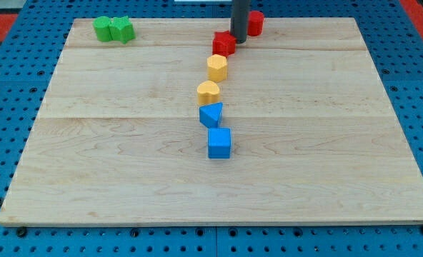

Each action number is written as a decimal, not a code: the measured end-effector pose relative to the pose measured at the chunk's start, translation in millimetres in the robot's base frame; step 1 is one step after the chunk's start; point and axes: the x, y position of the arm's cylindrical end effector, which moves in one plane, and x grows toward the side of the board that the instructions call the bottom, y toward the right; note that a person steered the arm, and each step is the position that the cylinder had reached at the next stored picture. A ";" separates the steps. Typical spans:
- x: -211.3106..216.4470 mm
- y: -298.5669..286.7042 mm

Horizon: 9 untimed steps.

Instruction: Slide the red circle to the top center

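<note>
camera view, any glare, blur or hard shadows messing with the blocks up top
Camera view: light is even, no glare on the board; shadows under the blocks are soft and short. Focus is sharp across the board. The rod hides part of the red circle; my tip sits between it and the red star. The green blocks show clearly.

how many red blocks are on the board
2: a red circle at the top center, just right of my tip, and a red star-like block just left of the tip. None seem hidden.
</note>
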 end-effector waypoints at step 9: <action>-67.5 19.1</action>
